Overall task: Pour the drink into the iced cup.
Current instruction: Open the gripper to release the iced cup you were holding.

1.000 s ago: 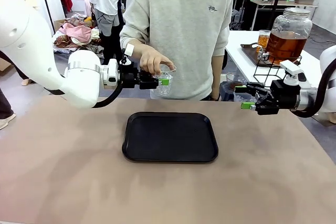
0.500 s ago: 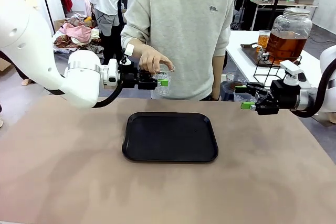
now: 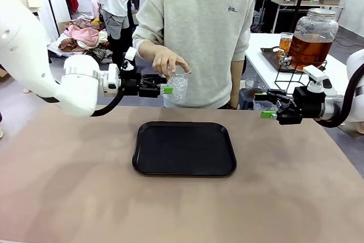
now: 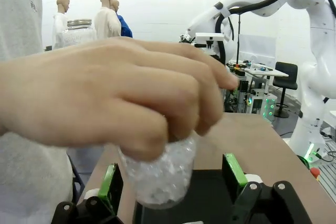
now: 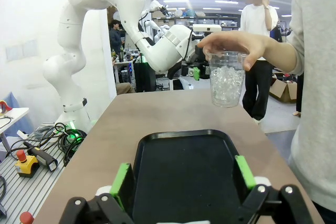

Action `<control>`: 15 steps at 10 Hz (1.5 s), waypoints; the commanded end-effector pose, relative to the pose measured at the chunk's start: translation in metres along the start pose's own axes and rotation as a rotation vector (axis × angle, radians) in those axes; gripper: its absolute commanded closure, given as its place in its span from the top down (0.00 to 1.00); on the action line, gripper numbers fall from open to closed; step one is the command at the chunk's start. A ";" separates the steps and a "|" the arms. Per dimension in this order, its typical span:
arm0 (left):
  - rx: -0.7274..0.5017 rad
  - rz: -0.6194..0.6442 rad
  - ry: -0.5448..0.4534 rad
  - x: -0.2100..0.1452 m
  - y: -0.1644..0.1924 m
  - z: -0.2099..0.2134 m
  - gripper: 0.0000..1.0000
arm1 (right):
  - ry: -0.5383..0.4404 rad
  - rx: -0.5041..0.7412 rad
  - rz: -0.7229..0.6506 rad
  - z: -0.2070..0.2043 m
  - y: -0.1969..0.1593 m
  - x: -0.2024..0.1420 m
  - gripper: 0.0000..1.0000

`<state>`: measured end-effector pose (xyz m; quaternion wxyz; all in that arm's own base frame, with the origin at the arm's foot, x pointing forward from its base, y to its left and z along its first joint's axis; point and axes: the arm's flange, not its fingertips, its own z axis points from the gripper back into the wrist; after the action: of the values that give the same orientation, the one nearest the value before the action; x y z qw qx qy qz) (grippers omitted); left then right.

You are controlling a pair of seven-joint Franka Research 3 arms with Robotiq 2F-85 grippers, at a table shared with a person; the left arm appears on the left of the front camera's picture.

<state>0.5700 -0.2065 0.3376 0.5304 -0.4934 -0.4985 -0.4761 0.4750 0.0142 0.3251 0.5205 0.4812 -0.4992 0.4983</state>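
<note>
A person's hand [image 3: 166, 61] holds the iced cup [image 3: 178, 87] by its rim from above, over the table's far edge. It is a clear plastic cup full of ice [image 4: 160, 174] [image 5: 227, 82]. My left gripper [image 3: 166, 89] is open, its green pads [image 4: 111, 182] apart from the cup's sides, tips level with the cup's left edge. At the right, above the table, my right gripper [image 3: 266, 109] is open and holds nothing. The drink [image 3: 312, 46] is amber liquid in a big glass jar with a metal lid, on a side table behind the right arm.
A black tray [image 3: 184, 148] [image 5: 184, 174] lies bare in the middle of the brown table. A small glass of amber liquid [image 3: 285, 42] stands beside the jar on a wire stand. The person stands close behind the table's far edge.
My left gripper has opened and let go of the iced cup, and the arm has drawn back a little to the left. The person's hand keeps the cup. The right arm is still.
</note>
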 end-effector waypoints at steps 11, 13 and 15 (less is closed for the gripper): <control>0.028 -0.102 0.050 -0.029 -0.100 0.143 1.00 | 0.001 0.002 -0.001 -0.001 -0.001 0.003 1.00; 0.026 -0.087 0.055 -0.035 -0.096 0.139 1.00 | 0.001 0.002 -0.001 -0.001 -0.001 0.003 1.00; 0.026 -0.087 0.055 -0.035 -0.096 0.139 1.00 | 0.001 0.002 -0.001 -0.001 -0.001 0.003 1.00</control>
<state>0.4656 -0.0727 0.3091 0.5296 -0.4510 -0.5107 -0.5053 0.4754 0.0142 0.3251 0.5204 0.4811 -0.4992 0.4985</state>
